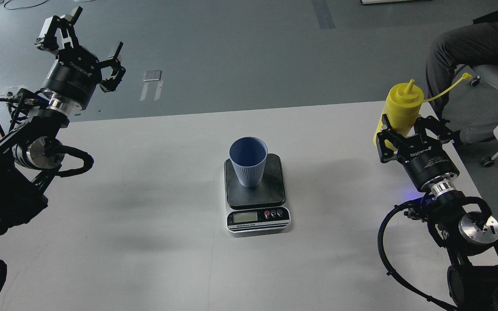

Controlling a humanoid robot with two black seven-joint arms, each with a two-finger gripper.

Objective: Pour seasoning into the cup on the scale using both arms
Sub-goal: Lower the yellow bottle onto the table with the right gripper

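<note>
**Bottle gripped at the right edge, cup on the scale**

Left gripper (85, 48) up high beyond the table's (145, 224) far-left corner, fingers spread wide apart, nothing in them. Centre of the table: the scale (256, 194), display facing the near edge, and the pale blue cup (248, 162) standing upright on its dark platform. Over by the right edge, the right gripper (409, 131) is clamped around the yellow seasoning bottle (402, 106), bottle upright, tethered tip dangling out to the right.
</note>
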